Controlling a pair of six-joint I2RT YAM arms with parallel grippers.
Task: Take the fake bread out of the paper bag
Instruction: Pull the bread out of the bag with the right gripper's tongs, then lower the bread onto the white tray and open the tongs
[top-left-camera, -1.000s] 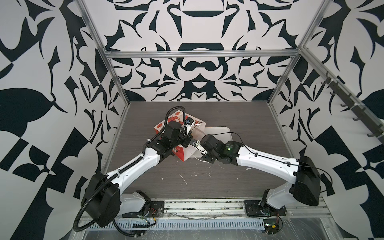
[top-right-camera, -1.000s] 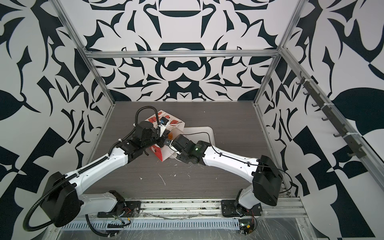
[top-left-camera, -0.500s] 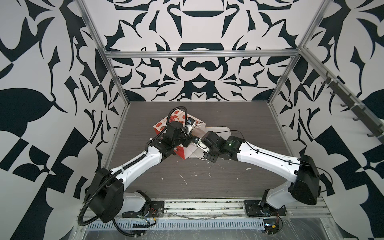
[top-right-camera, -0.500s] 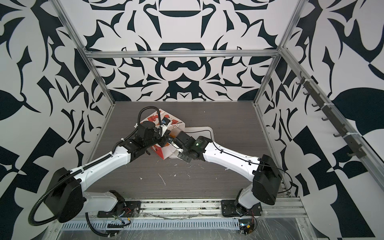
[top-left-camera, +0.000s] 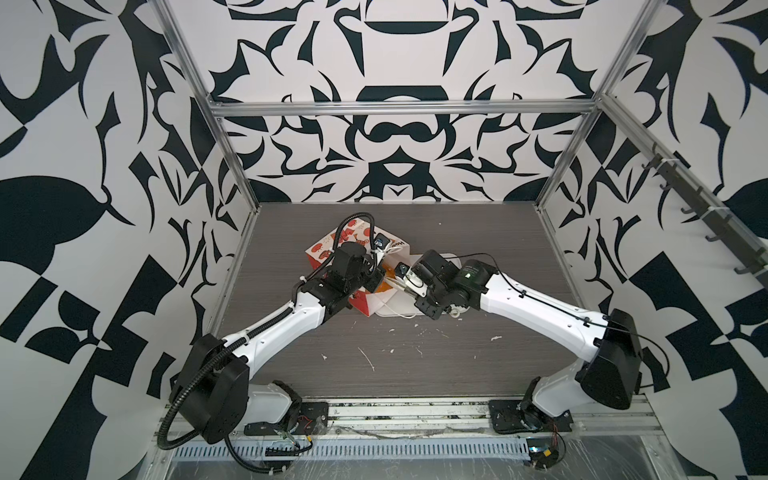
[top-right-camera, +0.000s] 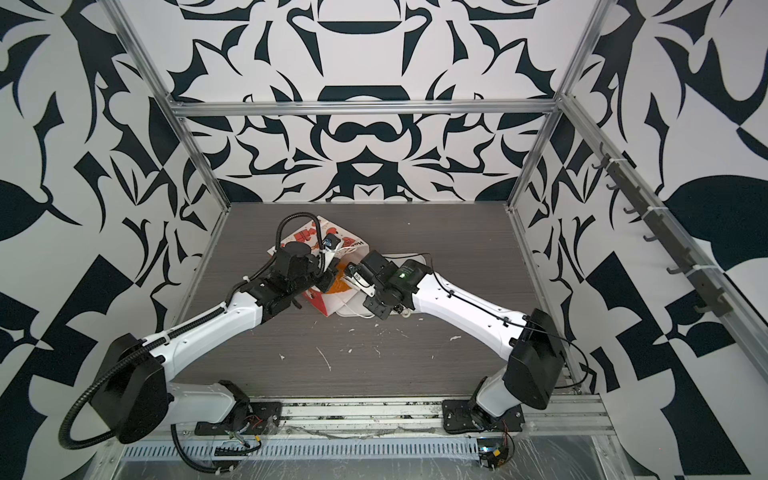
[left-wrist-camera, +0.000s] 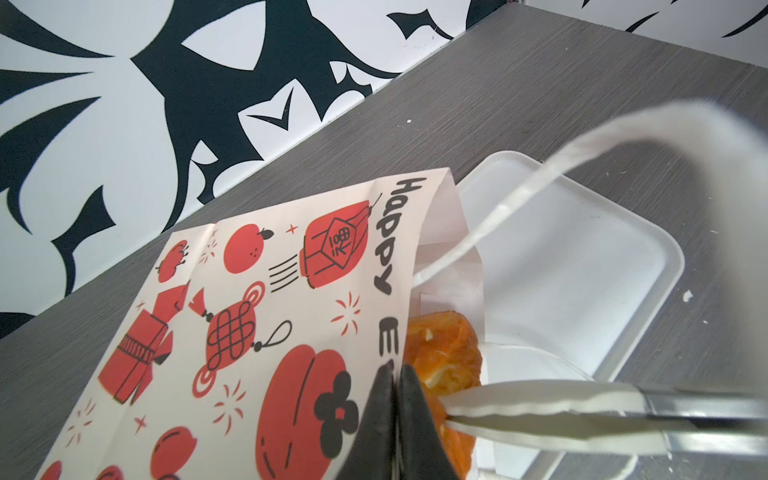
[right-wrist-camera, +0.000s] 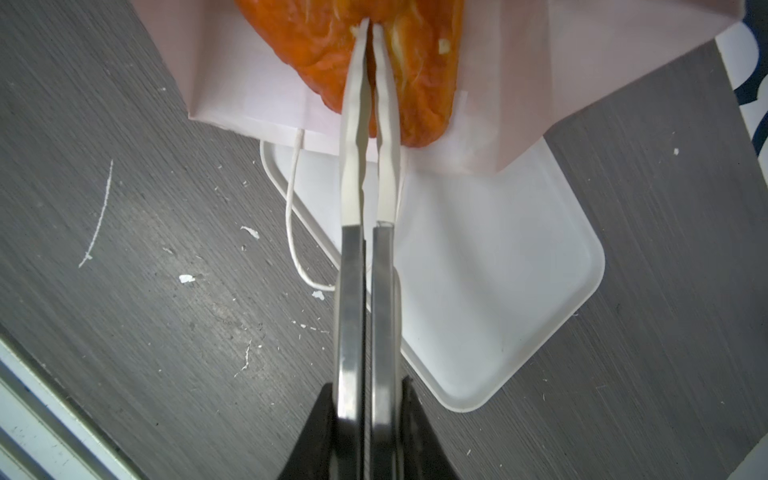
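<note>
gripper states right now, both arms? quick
Left gripper: shut, pinching the paper bag at the rim of its mouth.
Right gripper: shut on a pair of tongs, their tips at the orange pastry in the bag's mouth.

A white tray (right-wrist-camera: 498, 299) lies about mid-bench on the grey wood-grain bench (top-left-camera: 436, 374). Small white scraps (top-left-camera: 368, 361) are scattered over its near part. A rail of hooks (top-left-camera: 702, 212) runs along the black-and-white patterned right wall.
</note>
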